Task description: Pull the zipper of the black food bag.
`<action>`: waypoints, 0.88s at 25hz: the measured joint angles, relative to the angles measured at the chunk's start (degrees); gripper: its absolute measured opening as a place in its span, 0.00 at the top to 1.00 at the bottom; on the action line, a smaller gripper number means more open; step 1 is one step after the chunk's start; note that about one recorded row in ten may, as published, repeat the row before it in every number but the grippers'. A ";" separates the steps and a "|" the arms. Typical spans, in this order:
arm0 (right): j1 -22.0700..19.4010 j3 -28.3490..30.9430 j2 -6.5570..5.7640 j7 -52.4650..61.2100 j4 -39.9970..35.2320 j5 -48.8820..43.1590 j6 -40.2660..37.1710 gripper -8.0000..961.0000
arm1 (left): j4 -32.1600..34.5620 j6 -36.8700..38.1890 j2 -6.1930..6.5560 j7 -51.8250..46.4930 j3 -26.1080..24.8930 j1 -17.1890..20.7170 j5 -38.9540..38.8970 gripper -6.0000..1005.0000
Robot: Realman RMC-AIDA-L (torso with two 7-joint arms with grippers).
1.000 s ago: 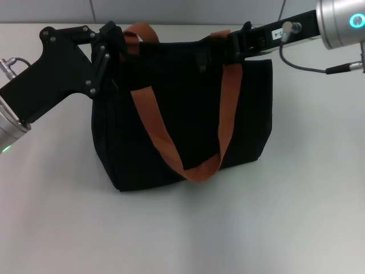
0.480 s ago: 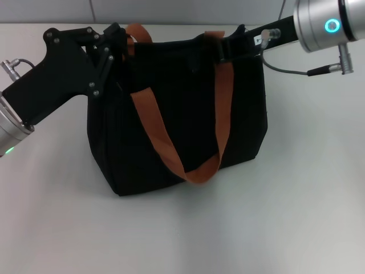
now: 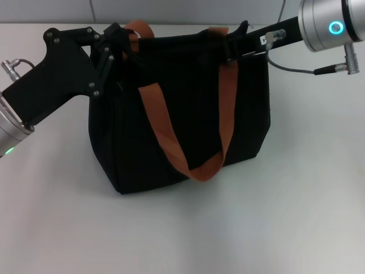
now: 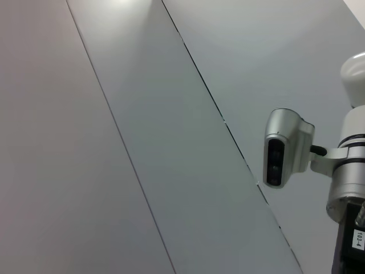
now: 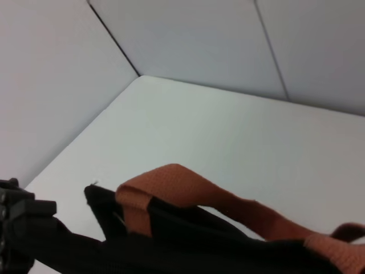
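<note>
Both grippers sit at the bag's top edge in the upper part of the head view: the left gripper at the upper-left corner, the right gripper at the upper right. Black fingers against black fabric; the left pair is closed on it, but I cannot tell how the right pair stands. The zipper pull is lost in that darkness. The black food bag stands boxy at centre frame on the white table, one rust-brown strap looping down its front.
</note>
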 joint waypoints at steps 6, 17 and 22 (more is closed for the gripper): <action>-1.87 0.02 0.00 0.40 -3.15 -1.18 0.42 0.95 | 0.00 0.00 0.00 0.06 -0.23 0.27 -0.06 0.95; -5.13 0.59 -0.03 1.58 -8.28 -2.32 0.54 0.99 | 0.01 -0.15 0.00 0.10 -0.27 0.54 -0.16 0.93; -8.10 1.30 -0.04 -0.83 -10.12 2.47 -0.41 0.96 | 0.01 -0.34 0.00 0.10 -0.30 0.76 -0.17 0.92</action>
